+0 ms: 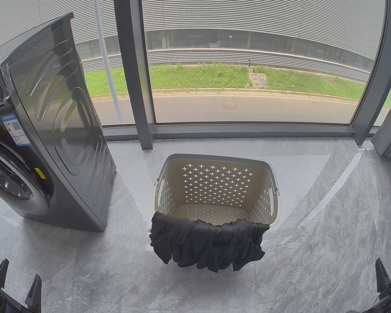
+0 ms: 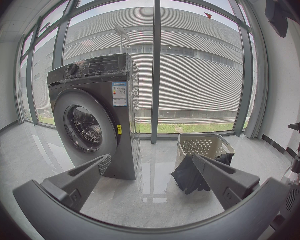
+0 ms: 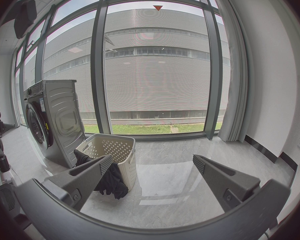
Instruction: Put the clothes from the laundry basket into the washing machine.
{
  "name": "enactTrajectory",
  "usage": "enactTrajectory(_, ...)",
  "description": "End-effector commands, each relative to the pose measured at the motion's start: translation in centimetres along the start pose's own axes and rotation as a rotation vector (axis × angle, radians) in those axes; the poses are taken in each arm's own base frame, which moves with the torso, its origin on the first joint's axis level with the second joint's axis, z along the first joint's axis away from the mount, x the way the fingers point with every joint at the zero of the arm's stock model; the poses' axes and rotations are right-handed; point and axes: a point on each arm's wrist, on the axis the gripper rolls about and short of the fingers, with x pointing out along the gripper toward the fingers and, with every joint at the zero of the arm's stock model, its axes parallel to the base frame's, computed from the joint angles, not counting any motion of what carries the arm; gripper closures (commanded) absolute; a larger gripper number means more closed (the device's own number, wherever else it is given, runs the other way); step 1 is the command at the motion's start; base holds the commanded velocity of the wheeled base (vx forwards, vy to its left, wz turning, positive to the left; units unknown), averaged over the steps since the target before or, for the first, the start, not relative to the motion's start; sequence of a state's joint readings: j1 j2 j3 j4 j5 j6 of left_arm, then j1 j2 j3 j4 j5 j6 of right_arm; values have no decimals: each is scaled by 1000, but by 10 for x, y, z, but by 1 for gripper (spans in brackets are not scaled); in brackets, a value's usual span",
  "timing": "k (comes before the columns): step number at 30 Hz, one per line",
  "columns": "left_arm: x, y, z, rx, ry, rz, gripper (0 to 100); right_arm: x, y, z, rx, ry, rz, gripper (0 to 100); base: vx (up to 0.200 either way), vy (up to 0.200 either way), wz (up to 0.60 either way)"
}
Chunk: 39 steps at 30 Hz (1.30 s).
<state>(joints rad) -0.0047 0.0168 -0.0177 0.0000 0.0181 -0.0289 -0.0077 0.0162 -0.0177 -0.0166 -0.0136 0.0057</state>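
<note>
At far left on the floor stands the washer (image 1: 52,131), round door looking shut. The left gripper (image 2: 150,157) hangs low before it, jaws spread and empty, probably parked ahead of a reach. Mid-floor by the window sits the basket (image 1: 217,159), a black garment (image 1: 208,244) draped over its near rim, handy to pinch. Farther right, the right gripper (image 3: 152,157) hangs low, likewise spread and empty.

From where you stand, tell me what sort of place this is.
Probably a laundry corner in a commercial or lab building: a front-loading washing machine on a grey stone floor by floor-to-ceiling windows, and a laundry basket with a black garment draped over its rim.
</note>
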Motion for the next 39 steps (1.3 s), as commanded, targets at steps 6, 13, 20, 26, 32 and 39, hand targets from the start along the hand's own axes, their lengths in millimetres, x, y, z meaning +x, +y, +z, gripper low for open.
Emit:
enactTrajectory(6,0,0,-5,0,-1,0,0,0,0,-5,0,1,0,0,0,200,0)
enactTrajectory(13,0,0,-5,0,1,0,0,0,0,-5,0,1,0,0,0,200,0)
enactTrajectory(20,0,0,-5,0,-1,0,0,0,0,-5,0,1,0,0,0,200,0)
enactTrajectory(26,0,0,-5,0,-1,0,0,0,0,-5,0,1,0,0,0,200,0)
enactTrajectory(32,0,0,-5,0,1,0,0,0,0,-5,0,1,0,0,0,200,0)
enactTrajectory(39,0,0,-5,0,-1,0,0,0,0,-5,0,1,0,0,0,200,0)
